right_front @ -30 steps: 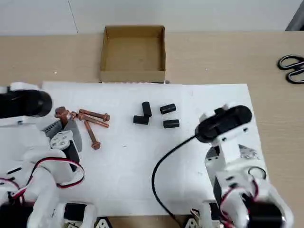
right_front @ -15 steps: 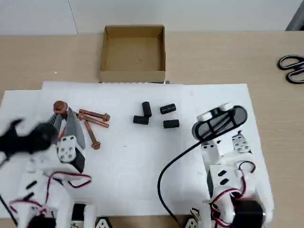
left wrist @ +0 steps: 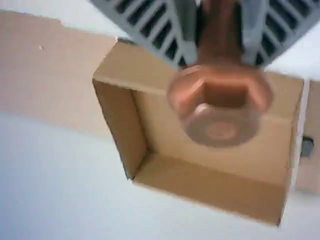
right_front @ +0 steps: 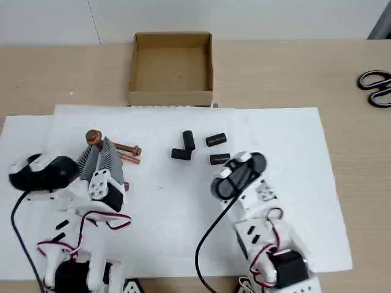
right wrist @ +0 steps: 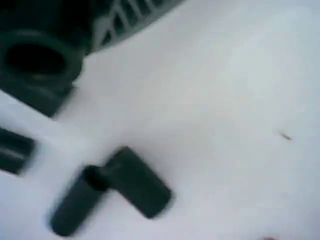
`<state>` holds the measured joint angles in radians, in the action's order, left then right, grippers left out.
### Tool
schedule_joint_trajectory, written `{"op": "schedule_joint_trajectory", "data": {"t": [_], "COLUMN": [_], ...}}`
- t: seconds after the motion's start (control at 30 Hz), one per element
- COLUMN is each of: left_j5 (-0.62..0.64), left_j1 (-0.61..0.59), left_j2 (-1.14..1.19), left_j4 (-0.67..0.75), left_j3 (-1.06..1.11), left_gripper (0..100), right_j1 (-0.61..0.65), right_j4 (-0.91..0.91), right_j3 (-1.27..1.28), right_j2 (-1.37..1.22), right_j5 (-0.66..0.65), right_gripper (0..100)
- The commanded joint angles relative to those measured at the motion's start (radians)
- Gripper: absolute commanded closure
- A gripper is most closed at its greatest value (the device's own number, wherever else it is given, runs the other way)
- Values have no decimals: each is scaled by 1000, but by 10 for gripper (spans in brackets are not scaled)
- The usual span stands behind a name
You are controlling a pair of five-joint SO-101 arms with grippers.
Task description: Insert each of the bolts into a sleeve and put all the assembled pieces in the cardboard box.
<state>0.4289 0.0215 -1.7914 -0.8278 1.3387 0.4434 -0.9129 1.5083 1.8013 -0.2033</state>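
Note:
My left gripper [right_front: 95, 145] is shut on a copper bolt [right_front: 93, 136], held head-up above the white sheet's left part. In the left wrist view the bolt head [left wrist: 220, 107] sits between the grey fingers [left wrist: 150, 25], with the cardboard box [left wrist: 120, 145] behind it. Other bolts [right_front: 126, 149] lie just to the right. Several black sleeves [right_front: 188, 140] lie mid-sheet. My right arm [right_front: 239, 174] is beside the nearest sleeve [right_front: 220, 159]. In the right wrist view my right gripper holds another sleeve [right wrist: 35, 65] next to a grey finger [right wrist: 130, 20], two more sleeves [right wrist: 112, 192] touching beyond.
The open, empty cardboard box [right_front: 171, 97] stands at the back, past the sheet's far edge. Scissors [right_front: 376, 87] lie on the wooden table at the far right. A black cable [right_front: 204, 235] loops over the sheet by the right arm.
The left arm has lifted a bolt out of the pile and carried it a little to the right. The right arm has swung left and slightly back, up to the sleeves.

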Motion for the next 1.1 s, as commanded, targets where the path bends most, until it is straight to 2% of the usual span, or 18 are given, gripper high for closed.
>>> {"op": "schedule_joint_trajectory", "data": {"t": [0.0, 0.17, 0.33, 0.43, 0.6, 0.8, 1.07], "left_j5": [3, 52, 107, 109, 178, 261, 270], "left_j1": [86, 238, 249, 250, 302, 414, 420], "left_j2": [-12, -14, -11, -12, -12, -12, -11], "left_j4": [32, 110, 229, 262, 261, 267, 265], "left_j3": [39, 82, 114, 150, 170, 177, 179], "left_gripper": [995, 995, 995, 995, 995, 995, 995], "right_j1": [122, 217, 220, 222, 222, 274, 300], "right_j4": [148, 209, 220, 255, 257, 257, 255], "right_j3": [43, 104, 160, 175, 175, 175, 172], "right_j2": [12, 12, 13, 13, 12, 12, 12], "right_j5": [20, 23, 44, 146, 265, 269, 265], "right_gripper": [995, 995, 995, 995, 995, 995, 995]}}
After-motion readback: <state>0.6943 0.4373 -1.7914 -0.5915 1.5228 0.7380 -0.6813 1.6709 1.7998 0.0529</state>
